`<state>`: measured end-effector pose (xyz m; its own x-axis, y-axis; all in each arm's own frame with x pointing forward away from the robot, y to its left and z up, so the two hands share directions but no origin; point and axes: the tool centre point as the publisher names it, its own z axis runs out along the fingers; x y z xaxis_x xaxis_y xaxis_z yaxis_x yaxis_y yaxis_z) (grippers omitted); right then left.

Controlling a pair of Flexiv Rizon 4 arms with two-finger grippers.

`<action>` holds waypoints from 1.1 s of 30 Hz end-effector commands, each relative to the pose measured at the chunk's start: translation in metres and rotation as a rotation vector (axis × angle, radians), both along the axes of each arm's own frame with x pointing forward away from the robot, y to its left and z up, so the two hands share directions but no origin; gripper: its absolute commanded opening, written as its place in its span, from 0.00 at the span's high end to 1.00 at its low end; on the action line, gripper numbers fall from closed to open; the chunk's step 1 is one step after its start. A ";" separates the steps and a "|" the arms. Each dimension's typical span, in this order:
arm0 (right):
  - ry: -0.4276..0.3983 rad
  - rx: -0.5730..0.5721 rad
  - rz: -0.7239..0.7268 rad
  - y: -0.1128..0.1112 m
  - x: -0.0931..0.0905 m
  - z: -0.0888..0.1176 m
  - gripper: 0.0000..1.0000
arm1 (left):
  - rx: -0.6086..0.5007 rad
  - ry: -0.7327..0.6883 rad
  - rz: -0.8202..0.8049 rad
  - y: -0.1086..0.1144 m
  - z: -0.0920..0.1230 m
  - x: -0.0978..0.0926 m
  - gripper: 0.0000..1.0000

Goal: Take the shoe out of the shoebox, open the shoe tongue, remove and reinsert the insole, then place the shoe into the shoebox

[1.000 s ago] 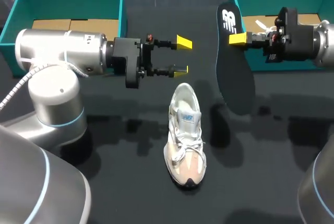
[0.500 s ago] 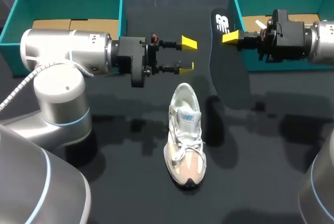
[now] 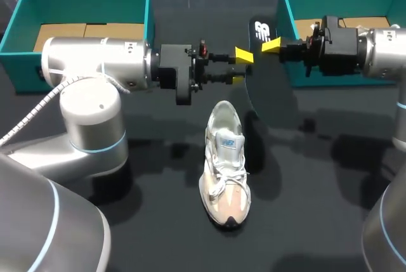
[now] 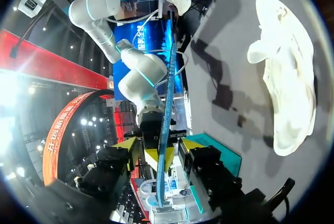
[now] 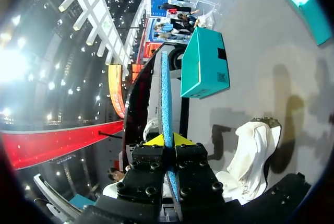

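A white and beige shoe (image 3: 226,164) lies on the black table, toe towards me. My right gripper (image 3: 271,45) is shut on the black insole (image 3: 260,30), which is held roughly flat above the table behind the shoe. In the right wrist view the insole's blue edge (image 5: 164,93) rises from between the right gripper's (image 5: 166,140) yellow tips, with the shoe (image 5: 250,156) beside them. My left gripper (image 3: 241,67) stands open with one finger on each side of the insole. In the left wrist view the insole (image 4: 168,93) runs between the left gripper's (image 4: 159,144) fingers with gaps on both sides.
A teal shoebox (image 3: 149,12) with a cardboard floor stands at the back left. A second teal shoebox (image 3: 287,12) stands at the back right, behind my right gripper. The shoe (image 4: 287,78) lies below and to one side of both grippers.
My left arm has moved right, and its fingers have narrowed around the insole. My right arm has carried the insole left, towards the left gripper.
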<state>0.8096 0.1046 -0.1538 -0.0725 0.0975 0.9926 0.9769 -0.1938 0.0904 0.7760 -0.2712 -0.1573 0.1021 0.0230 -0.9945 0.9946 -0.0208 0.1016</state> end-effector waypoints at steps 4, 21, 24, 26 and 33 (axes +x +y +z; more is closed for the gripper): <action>0.029 -0.003 -0.005 0.006 0.007 -0.005 1.00 | -0.001 0.001 0.020 -0.013 -0.004 0.006 0.56; 0.092 0.006 -0.028 0.007 0.008 -0.011 1.00 | 0.015 0.015 0.044 -0.028 -0.010 0.009 0.69; 0.096 0.008 -0.028 0.007 0.008 -0.012 1.00 | 0.018 0.015 0.043 -0.029 -0.010 0.008 0.72; 0.097 0.010 -0.027 0.007 0.008 -0.012 1.00 | 0.023 0.011 0.046 -0.030 -0.011 0.007 0.77; 0.104 0.009 -0.023 0.008 0.009 -0.013 1.00 | 0.035 0.005 0.049 -0.033 -0.013 0.005 1.00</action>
